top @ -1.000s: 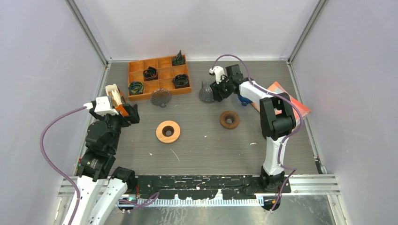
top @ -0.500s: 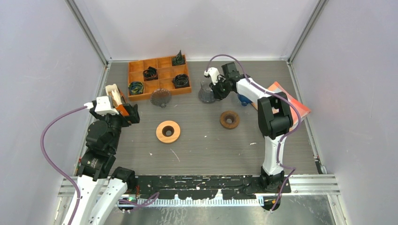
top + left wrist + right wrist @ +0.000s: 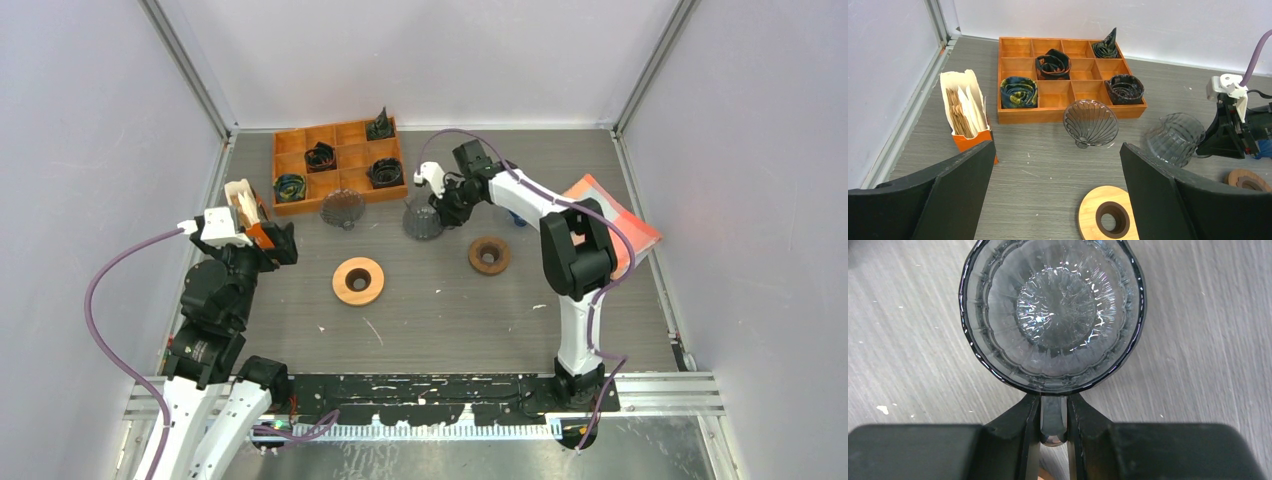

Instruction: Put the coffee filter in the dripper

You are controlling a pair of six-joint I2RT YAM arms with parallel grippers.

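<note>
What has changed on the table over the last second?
The right pincer, shut on the glass cup by its handle, carried it left and toward the arm bases. The left pincer, dripper, light wooden ring, dark wooden ring and tray stayed put.

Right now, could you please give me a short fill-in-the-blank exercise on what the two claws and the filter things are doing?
1. The right claw is shut on the ___ of the glass cup.
2. The left claw is ___ and holds nothing.
3. In the left wrist view, the pack of paper filters stands to the ___ of the wooden tray.
4. The glass dripper has ___ filter in it.
Missing words: handle; open; left; no.
</note>
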